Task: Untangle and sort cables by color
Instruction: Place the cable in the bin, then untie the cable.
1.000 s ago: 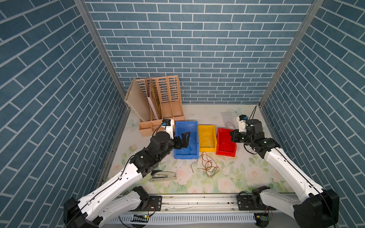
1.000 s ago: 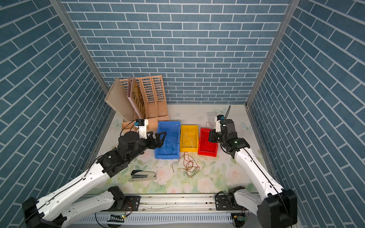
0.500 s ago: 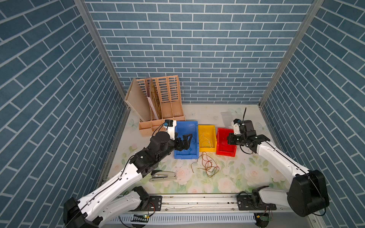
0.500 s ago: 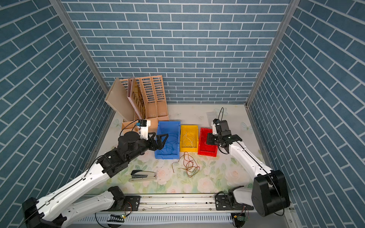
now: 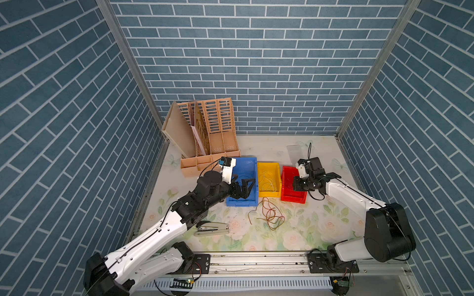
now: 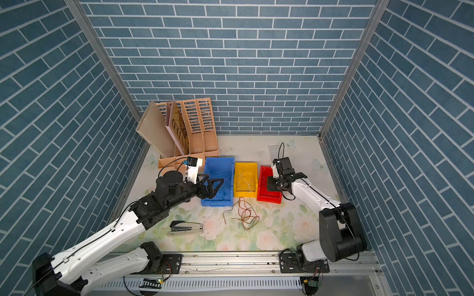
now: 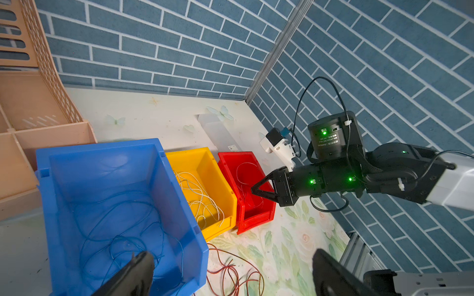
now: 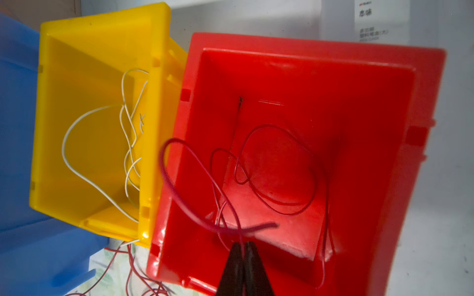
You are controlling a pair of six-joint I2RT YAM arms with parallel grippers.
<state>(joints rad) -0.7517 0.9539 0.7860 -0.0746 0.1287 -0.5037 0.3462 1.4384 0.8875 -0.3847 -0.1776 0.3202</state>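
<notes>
Three bins stand in a row on the table [image 5: 325,148] in both top views: a blue bin [image 5: 242,203], a yellow bin [image 5: 268,166] and a red bin [image 5: 292,199]. Just in front of them, a tangle of red-brown cables [image 5: 269,215] lies loose on the floral surface. The left gripper [image 5: 247,188] hangs over the blue bin, jaws spread wide and empty, near the tangle but apart from it. The right gripper [image 5: 297,184] is over the red bin; its jaws cannot be read here.

In the left wrist view, the left gripper's fingers [image 7: 138,271] stand far apart above blue cables [image 7: 120,230] coiled in the blue bin. Whitish cables [image 7: 200,197] lie in the yellow bin, and the right gripper's tips meet in one point over the red bin.

In the right wrist view, the right gripper [image 8: 242,249] is pinched on a red cable [image 8: 239,230]. The cable rises from the tips and loops above the red bin, in front of the wall where the red and yellow bins meet.
</notes>
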